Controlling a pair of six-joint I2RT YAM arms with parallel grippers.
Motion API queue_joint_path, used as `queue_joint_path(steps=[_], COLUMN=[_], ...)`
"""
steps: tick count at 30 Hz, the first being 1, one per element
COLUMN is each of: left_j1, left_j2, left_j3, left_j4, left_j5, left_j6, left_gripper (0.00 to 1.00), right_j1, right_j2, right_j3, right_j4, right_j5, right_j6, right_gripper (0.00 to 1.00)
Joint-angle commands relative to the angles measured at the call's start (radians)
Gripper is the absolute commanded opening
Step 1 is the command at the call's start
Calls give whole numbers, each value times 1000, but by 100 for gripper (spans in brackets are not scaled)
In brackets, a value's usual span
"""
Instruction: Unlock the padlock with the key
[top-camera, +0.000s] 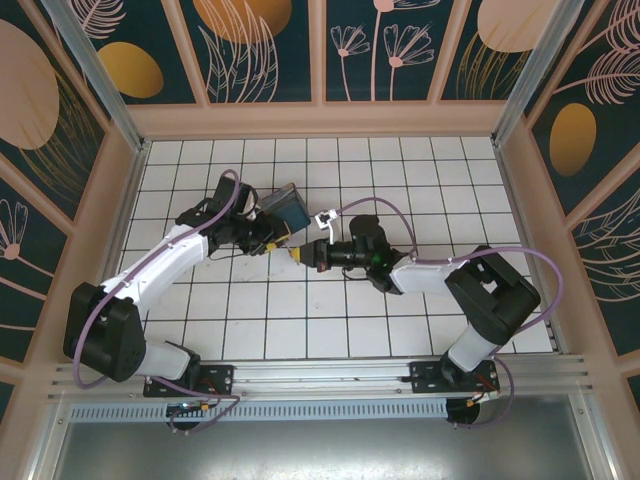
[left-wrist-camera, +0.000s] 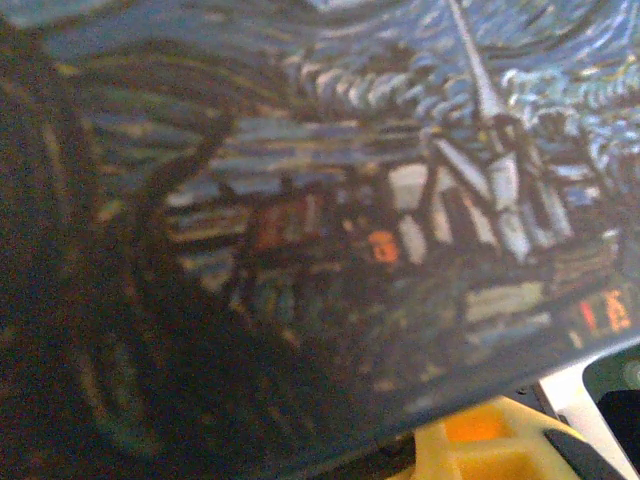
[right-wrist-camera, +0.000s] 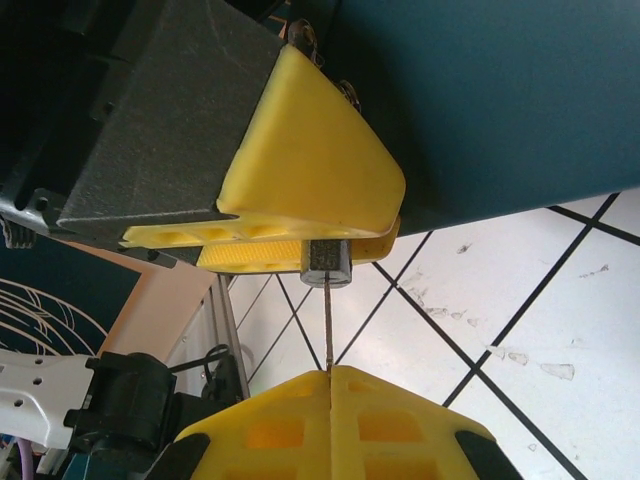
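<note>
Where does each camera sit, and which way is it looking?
Top external: above and behind, looking down on both arms and the table.
Left wrist: close against the painted box; one yellow finger shows.
Right wrist: past the right pincer, shut on the key, at the padlock in the left pincer.
Shared: the painted box, top and left wrist.

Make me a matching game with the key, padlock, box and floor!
Things: 1 key; 2 padlock; 3 box; 4 floor.
Matches: A white tiles; B pinched in the right gripper; C painted night sky; D clamped in the left gripper.
Pairs: 1-B, 2-D, 3-C, 4-A.
</note>
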Motion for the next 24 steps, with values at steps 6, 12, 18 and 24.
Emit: queue_joint_path(steps=[6,12,18,24], left_j1=[2,4,2,0], left_j2=[-20,-26,-31,-30], left_j3=[32,24,26,33], left_j4=[34,48,58,41], left_j5=[7,13,5,4], left_j6=[17,3,-8,23], left_gripper=[14,14,14,14], right_j1=[-3,5,7,3], right_j2=[30,55,55,61], right_j3=[59,75,64,77], right_j4=[26,38,43,47], right_j5=[10,1,7,6], right_j6=[10,18,22,30], right_gripper=[0,0,0,0])
